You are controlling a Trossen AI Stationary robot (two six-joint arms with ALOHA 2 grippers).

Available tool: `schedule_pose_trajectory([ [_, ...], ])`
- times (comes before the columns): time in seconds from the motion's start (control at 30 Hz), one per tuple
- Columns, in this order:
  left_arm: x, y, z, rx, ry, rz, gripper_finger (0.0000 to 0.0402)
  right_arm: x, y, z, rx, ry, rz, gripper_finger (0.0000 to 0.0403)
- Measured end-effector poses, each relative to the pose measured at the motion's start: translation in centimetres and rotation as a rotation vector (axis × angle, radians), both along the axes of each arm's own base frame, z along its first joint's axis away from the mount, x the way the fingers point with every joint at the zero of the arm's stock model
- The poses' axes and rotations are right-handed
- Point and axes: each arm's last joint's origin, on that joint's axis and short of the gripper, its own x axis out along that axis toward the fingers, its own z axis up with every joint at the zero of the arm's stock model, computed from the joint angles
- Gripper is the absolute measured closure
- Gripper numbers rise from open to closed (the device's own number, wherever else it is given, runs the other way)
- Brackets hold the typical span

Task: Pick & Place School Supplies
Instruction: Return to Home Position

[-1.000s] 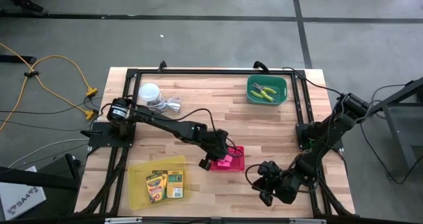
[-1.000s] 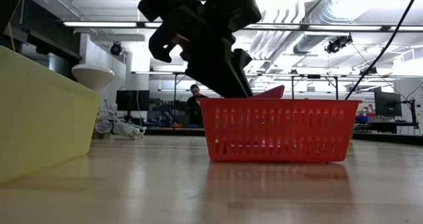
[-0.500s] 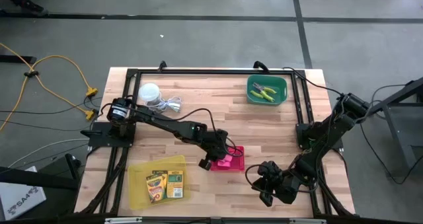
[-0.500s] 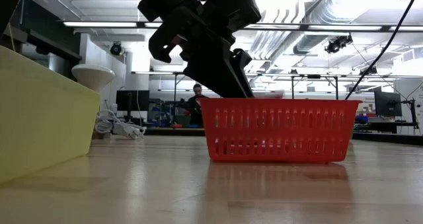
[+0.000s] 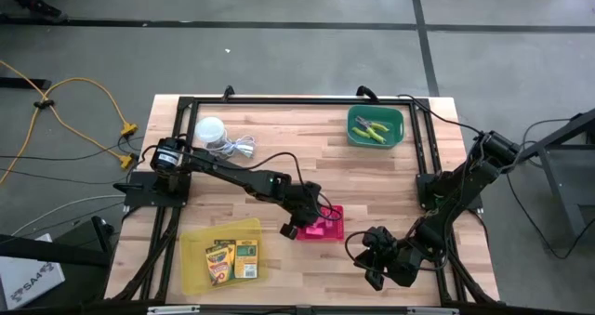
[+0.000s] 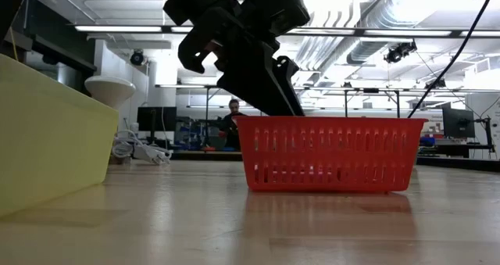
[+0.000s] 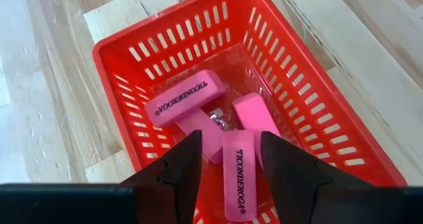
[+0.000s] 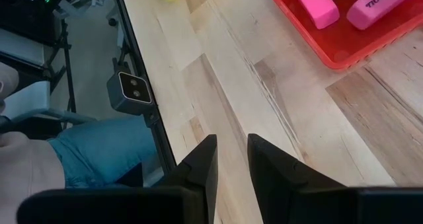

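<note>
Gone from above the rim in the low view is the pink tip that stood there a second ago: that piece has dropped in with the other pink erasers (image 7: pixel 186 98), which lie loosely crossed on the floor of the red basket (image 7: pixel 165 29). At least four show in the left wrist view. Over them hangs the left claw (image 7: pixel 230 145), its fingers spread and holding nothing, tipped down toward the basket's inside and barely shifted from half a second back. I judge the release finished, so this arm has only to lift clear and draw back to rest.

Farther out, the crayon boxes (image 5: pixel 232 259) lie flat in the yellow tray (image 5: pixel 195 276) near the front left of the worktop (image 5: pixel 307 138), and the green-handled tools (image 5: pixel 372 129) sit in the green tray (image 5: pixel 396 118) at the far right. No loose supplies show on the bare wood, which suggests the sorting is done. A white round object (image 5: pixel 211 129) with its coiled cable rests at the far left.

At the front right waits the right claw (image 8: pixel 231 145), low over the planks, fingers narrowly parted on nothing.

Beyond, a person (image 6: pixel 232 118) stands far back under strip lights, and a jeans-clad leg (image 8: pixel 99 151) shows beside the worktop's edge
</note>
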Motion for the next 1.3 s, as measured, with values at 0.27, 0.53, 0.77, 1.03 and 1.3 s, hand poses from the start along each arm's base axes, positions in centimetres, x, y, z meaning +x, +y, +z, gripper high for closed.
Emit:
schedule_pose_trajectory([
  [0.27,0.09,-0.01,0.1,-0.004,-0.013,0.002,0.0252,0.0,0.0,0.01,0.0,0.0,0.0,0.0331],
  [0.53,0.08,-0.01,0.1,-0.004,-0.012,0.002,0.0252,-0.01,0.0,0.0,0.0,0.0,0.0,0.0331],
  [0.77,0.11,-0.02,0.12,-0.004,-0.016,0.002,0.0252,-0.01,0.0,0.01,0.0,0.0,0.0,0.0331],
  [1.03,0.45,-0.1,0.52,-0.103,-0.035,0.095,0.0252,0.07,0.09,0.11,0.013,-0.011,0.001,0.0331],
  [1.3,0.71,-0.07,0.84,-0.118,-0.071,0.125,0.0252,0.1,0.06,0.11,0.011,-0.012,-0.002,0.0331],
])
